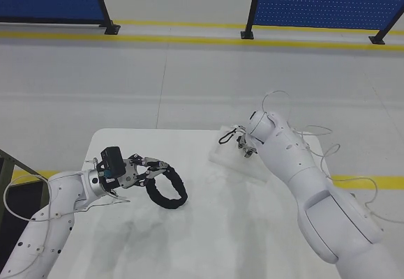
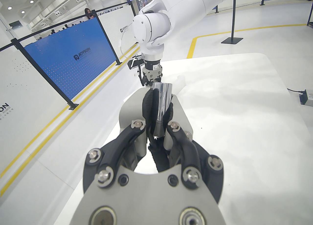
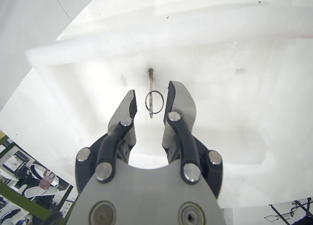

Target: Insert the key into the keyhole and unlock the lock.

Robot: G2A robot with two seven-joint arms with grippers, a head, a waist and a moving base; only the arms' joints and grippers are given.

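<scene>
Where the key stands: key (image 3: 151,84) upright with its ring, its tip sunk in a white block (image 3: 220,76) at about 1 o'clock from the middle of the worktop (image 1: 208,237) in the top view.
Key against right tool: it sits in the gap of the right tool (image 3: 152,91), roughly midway between the two pads; the blade is edge-on to the wrist camera and touches neither pad.
Right tool state: partly open and closing, gripping nothing, poised straight above the block (image 1: 229,166).
Lock: black cable loop with a chrome barrel, the lock (image 2: 162,98) is held off the worktop at about 9 o'clock from its middle, well apart from the key.
Left tool state: the left tool (image 2: 157,100) is clamped on the lock where barrel and black sleeve meet; the loop (image 1: 181,188) hangs out beyond the left tool (image 1: 149,171) toward 4 o'clock.
Across the worktop: from the left wrist, the right tool (image 2: 150,81) shows just past the barrel's far end.
Hard to make out: the key's tip is buried in the block; whether the ring brushes one pad I cannot tell; the barrel's end face points away from the left wrist camera, so the keyhole cannot be made out; in the top view the right tool (image 1: 243,145) and its wrist cover the key.
</scene>
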